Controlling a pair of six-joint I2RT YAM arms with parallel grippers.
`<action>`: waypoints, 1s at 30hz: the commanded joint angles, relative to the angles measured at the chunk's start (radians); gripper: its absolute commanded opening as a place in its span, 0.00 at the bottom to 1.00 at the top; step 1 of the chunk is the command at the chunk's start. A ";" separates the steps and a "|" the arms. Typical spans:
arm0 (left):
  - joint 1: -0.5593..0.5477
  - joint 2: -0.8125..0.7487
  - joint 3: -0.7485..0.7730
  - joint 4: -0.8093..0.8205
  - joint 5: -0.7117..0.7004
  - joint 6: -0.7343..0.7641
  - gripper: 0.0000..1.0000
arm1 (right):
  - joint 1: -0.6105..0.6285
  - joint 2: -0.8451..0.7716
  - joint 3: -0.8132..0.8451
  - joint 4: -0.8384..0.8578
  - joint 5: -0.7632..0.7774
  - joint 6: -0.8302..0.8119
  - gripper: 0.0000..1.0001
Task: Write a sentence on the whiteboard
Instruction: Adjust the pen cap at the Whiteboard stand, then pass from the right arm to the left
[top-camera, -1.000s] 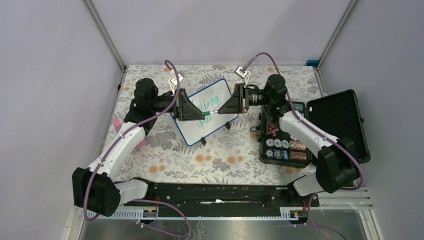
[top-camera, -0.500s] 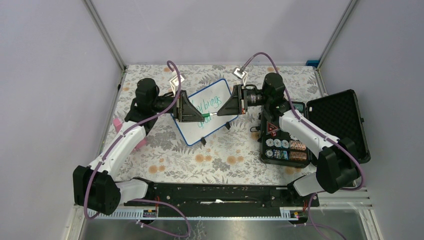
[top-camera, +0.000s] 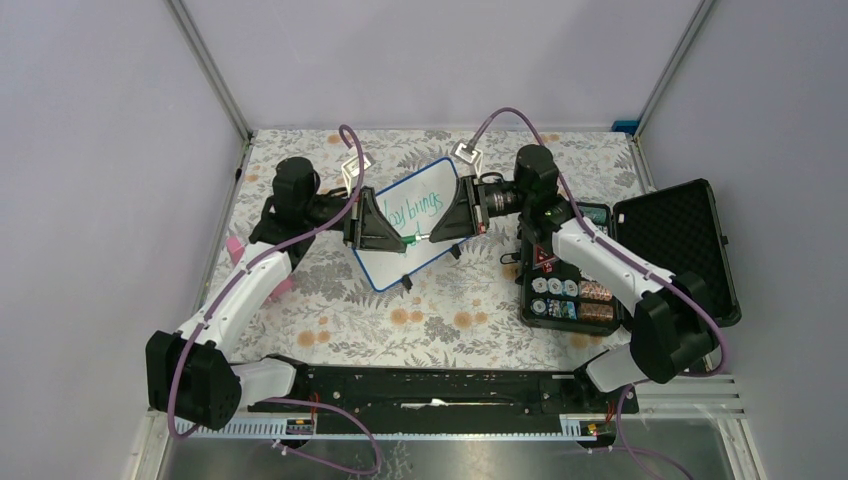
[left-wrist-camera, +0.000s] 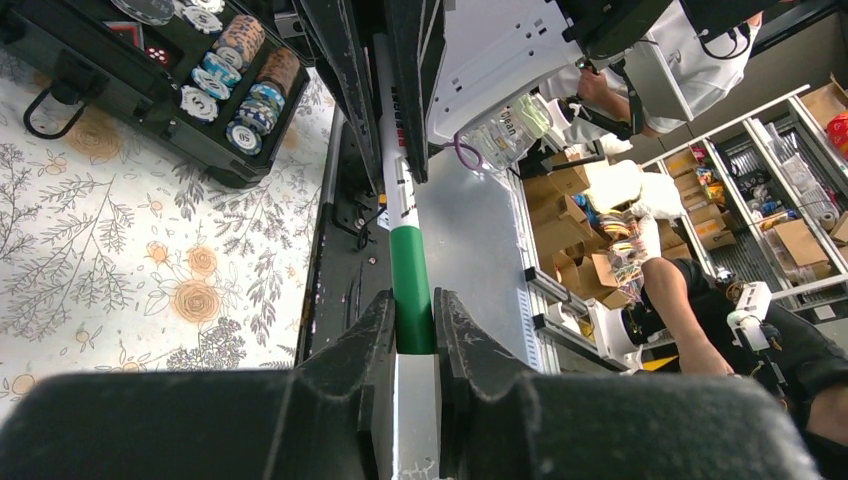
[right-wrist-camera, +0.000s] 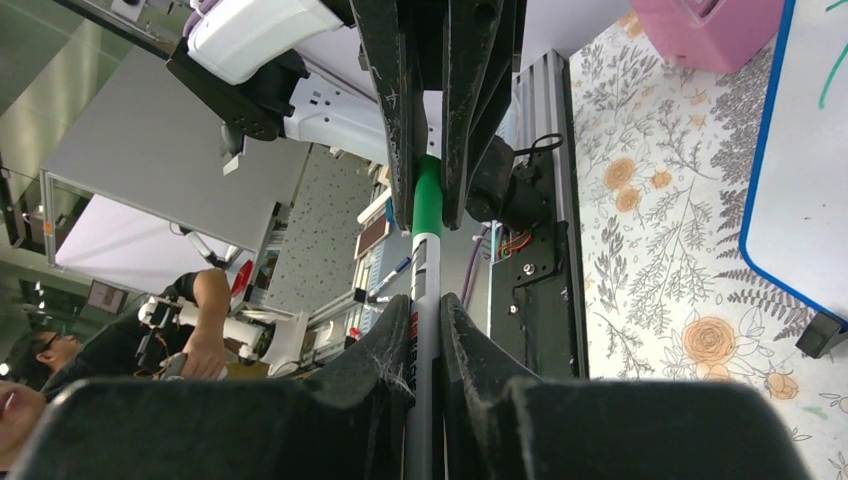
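Here the two claws meet tip to tip above the whiteboard (top-camera: 392, 266), which lies askew on the flowered bench (top-camera: 440, 312) at its far middle, between the two arms. The sentence (top-camera: 420, 204) is in thin green handwriting on the board; part of the upper line shows, ending in what looks like "brings", while the claws hide most of the lower line.

A marker (left-wrist-camera: 411, 285) runs level between the claws. The left claw (top-camera: 400, 238) is closed on its green end, and the wrist view shows the fingers (left-wrist-camera: 365, 345) pressed against both sides of that end. The right claw (top-camera: 437, 235) is closed on the white barrel, fingers (right-wrist-camera: 385, 350) tight on either side. Whether the green end is seated or pulled loose cannot be told.

To the right of the board lies an open black case (top-camera: 672, 250) with round chips (top-camera: 570, 298) in its near half. A pink object (top-camera: 236, 248) rests by the left arm.
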 joint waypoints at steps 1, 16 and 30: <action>-0.080 0.010 0.017 0.149 -0.136 0.018 0.00 | 0.160 0.049 0.045 -0.005 0.070 -0.041 0.00; 0.096 0.041 0.479 -0.976 -0.482 0.995 0.59 | -0.061 -0.025 0.054 -0.337 0.147 -0.271 0.00; -0.296 0.168 0.611 -1.062 -0.900 1.139 0.65 | -0.043 -0.020 0.014 -0.519 0.136 -0.377 0.00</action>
